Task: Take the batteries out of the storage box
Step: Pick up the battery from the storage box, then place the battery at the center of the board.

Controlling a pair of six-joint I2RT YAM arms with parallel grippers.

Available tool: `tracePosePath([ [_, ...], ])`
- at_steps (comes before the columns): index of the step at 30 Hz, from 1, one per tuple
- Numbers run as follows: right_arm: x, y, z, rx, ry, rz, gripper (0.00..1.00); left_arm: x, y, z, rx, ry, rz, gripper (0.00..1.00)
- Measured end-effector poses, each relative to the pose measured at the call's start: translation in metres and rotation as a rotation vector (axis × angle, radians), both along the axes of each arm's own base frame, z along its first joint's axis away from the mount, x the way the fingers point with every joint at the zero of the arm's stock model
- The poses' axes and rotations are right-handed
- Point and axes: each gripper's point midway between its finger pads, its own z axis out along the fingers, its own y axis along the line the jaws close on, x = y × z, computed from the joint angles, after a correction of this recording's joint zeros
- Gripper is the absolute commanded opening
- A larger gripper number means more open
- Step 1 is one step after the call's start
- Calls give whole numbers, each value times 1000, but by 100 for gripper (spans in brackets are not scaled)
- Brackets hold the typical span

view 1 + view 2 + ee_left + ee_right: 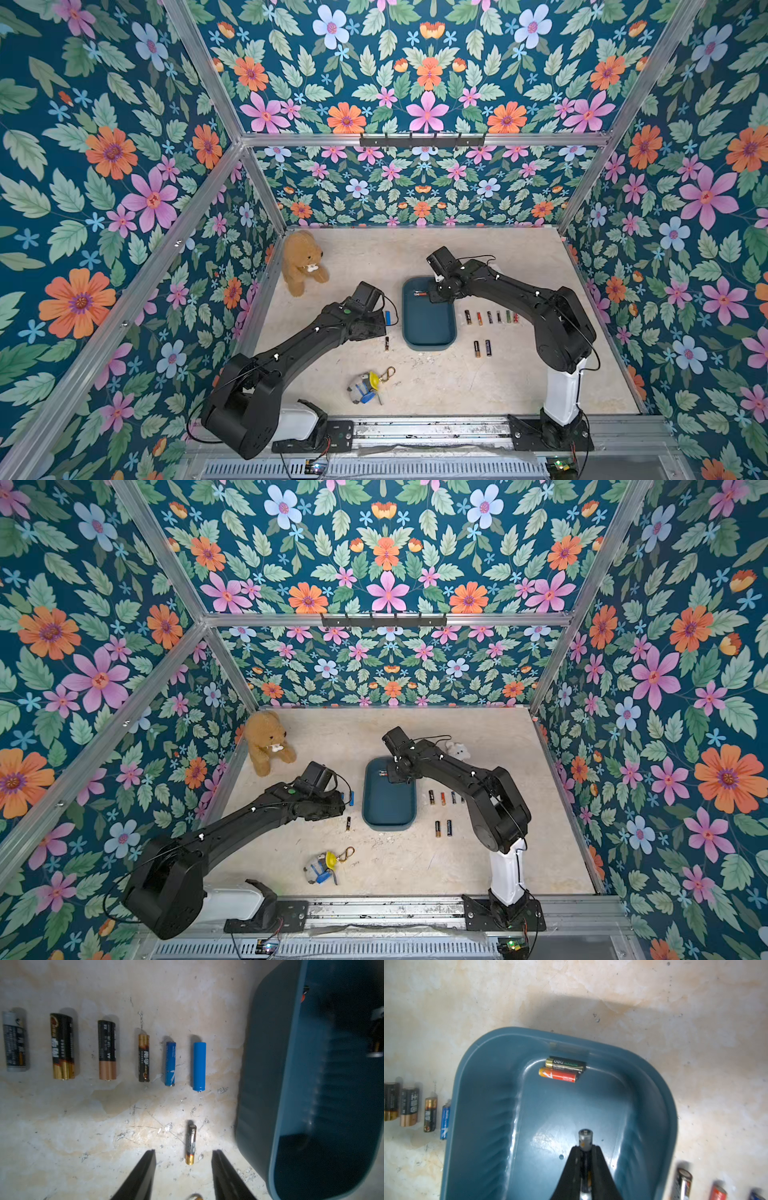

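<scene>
The teal storage box [428,328] [483,1109] lies mid-table. My right gripper [585,1148] hangs over its floor, shut on a battery [585,1136] whose silver end sticks out past the fingertips. Two batteries lie side by side against the box's end wall, a black-green one [566,1063] and a red-orange one [558,1076]. My left gripper [184,1151] is open just left of the box, low over the table. A small black-gold battery [191,1142] lies loose below its tips. Rows of batteries lie on the table to the left [107,1049] and right [490,317] of the box.
A brown teddy bear [301,262] sits at the back left. A small toy with a keyring [368,386] lies near the front. A little white toy [457,750] is behind the right arm. Two more batteries [482,349] lie right of the box's near end.
</scene>
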Motion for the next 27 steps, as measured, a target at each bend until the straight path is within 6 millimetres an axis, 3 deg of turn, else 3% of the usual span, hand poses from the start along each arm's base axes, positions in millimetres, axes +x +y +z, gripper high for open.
tracePosePath([
  [8, -12, -12, 22, 28, -27, -30, 12, 2, -3, -1, 3, -1, -19, 50],
  [14, -24, -36, 38, 27, -54, -79, 12, 3, -5, -1, -11, -4, -24, 50],
  [20, -45, -69, 46, 24, -64, -135, 12, 4, -7, -1, -13, -6, -37, 50],
  [27, -69, -118, 34, 5, -49, -227, 12, 9, -12, 0, -14, -8, -54, 50],
])
